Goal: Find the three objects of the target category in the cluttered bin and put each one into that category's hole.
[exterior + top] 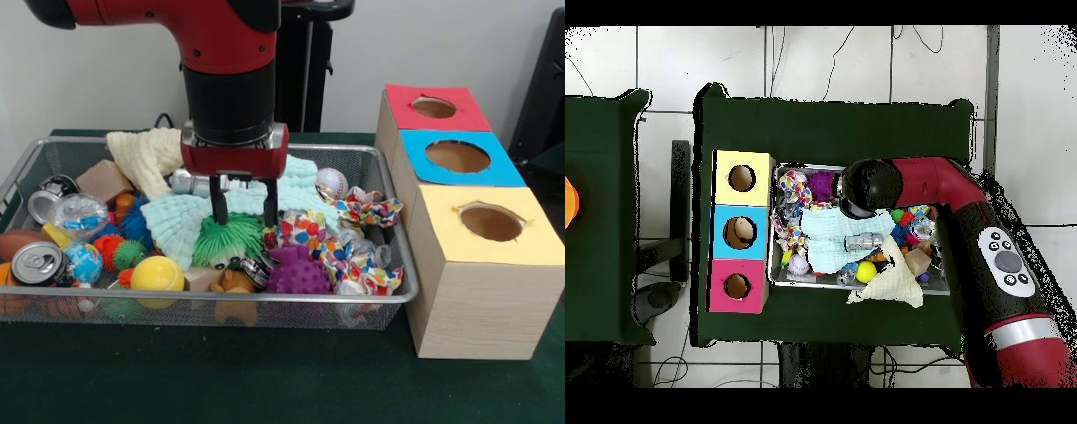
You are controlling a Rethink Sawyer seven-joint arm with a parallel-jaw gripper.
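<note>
The wire mesh bin [265,299] is full of toys and cloths; it also shows in the overhead view [815,283]. My gripper [244,212] hangs over the bin's middle, open and empty, its two black fingers just above a green spiky ball [228,238]. A tan-orange plush [235,283] lies at the front rim, below and in front of the gripper, partly buried. No other soft animals show. The red-topped box's hole [433,107] is the farthest of the boxes on the right, and also shows in the overhead view [737,286]. In the overhead view my arm [870,186] covers the gripper.
Blue-topped hole [457,156] and yellow-topped hole [491,223] stand beside the bin. In the bin: a purple spiky ball [298,272], mint cloth [181,219], cream cloth [146,152], baseball [331,183], soda can [35,262], yellow ball [157,274], patterned fabric [353,256], silver can or bottle.
</note>
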